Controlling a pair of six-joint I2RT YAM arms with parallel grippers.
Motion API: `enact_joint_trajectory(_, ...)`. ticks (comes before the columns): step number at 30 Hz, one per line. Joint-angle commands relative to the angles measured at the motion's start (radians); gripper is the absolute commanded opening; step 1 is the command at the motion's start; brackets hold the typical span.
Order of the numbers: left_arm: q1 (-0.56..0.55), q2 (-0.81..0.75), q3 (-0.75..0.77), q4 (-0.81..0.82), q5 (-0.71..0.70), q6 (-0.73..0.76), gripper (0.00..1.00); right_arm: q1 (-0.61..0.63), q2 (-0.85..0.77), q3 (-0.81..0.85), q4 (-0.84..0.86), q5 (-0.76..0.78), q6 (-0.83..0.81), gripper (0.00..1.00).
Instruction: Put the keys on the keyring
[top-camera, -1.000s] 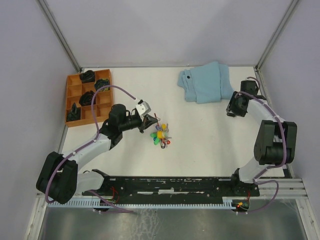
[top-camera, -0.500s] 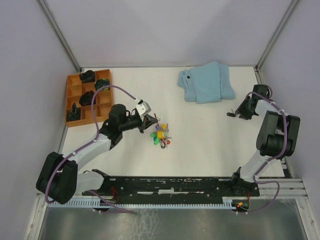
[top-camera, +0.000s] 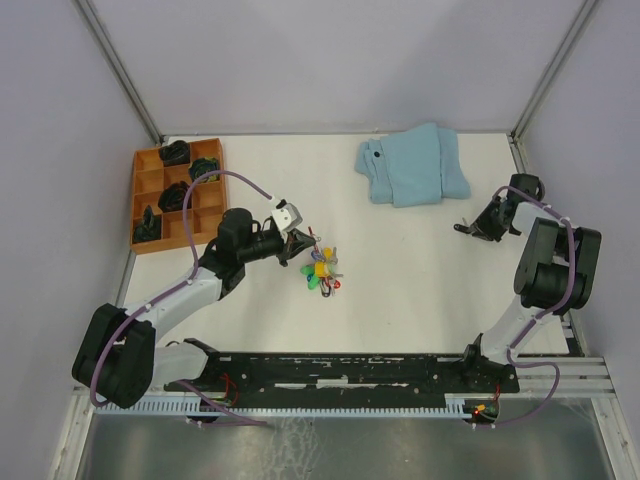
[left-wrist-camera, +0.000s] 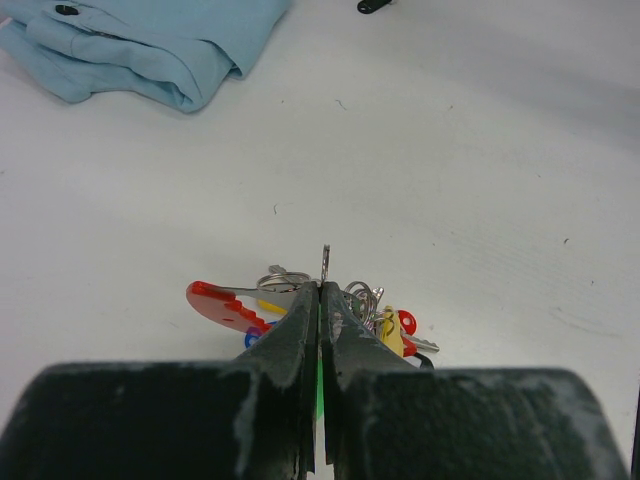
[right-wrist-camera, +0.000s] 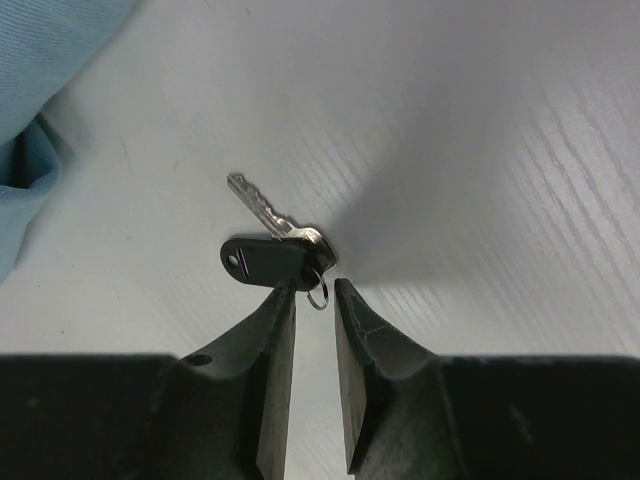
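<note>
The keys (top-camera: 322, 270) hang from my left gripper in a bunch with blue, green, yellow and red heads over the table's middle. In the left wrist view the bunch (left-wrist-camera: 385, 320) hangs with a red-and-grey key (left-wrist-camera: 225, 303) just beyond my fingers. My left gripper (top-camera: 303, 244) is shut (left-wrist-camera: 322, 287) on a thin metal ring of the bunch that stands edge-on at its tips, with green showing between the jaws. A separate black-headed key (right-wrist-camera: 262, 260) lies at the right (top-camera: 462, 227). My right gripper (top-camera: 473, 228) is open a narrow gap (right-wrist-camera: 315, 287), with that key's small ring between its tips.
A folded light-blue cloth (top-camera: 415, 165) lies at the back right and shows in the left wrist view (left-wrist-camera: 140, 40). An orange compartment tray (top-camera: 137, 200) with dark lumps stands at the back left. The right wall post is close behind my right arm.
My right gripper has swung out to the right and come down to the black key. The left arm and the key bunch have not moved.
</note>
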Motion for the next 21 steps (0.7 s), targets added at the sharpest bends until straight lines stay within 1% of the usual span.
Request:
enact_joint_trajectory(1,-0.004,-0.003,0.025,0.027,-0.004,0.037,0.03,-0.005,0.0,-0.012,0.025,-0.013,0.015,0.3)
enact_joint_trajectory(9,-0.005,0.004,0.018,0.051,0.0,0.028,0.03,-0.007,0.006,-0.016,0.03,-0.004,0.011,0.28)
enact_joint_trajectory(16,-0.006,-0.001,0.019,0.045,-0.001,0.028,0.03,-0.006,-0.01,-0.026,0.048,-0.027,0.007,0.16)
enact_joint_trajectory(21,-0.006,-0.001,0.021,0.042,-0.001,0.028,0.03,0.001,-0.044,-0.037,0.06,-0.044,-0.002,0.09)
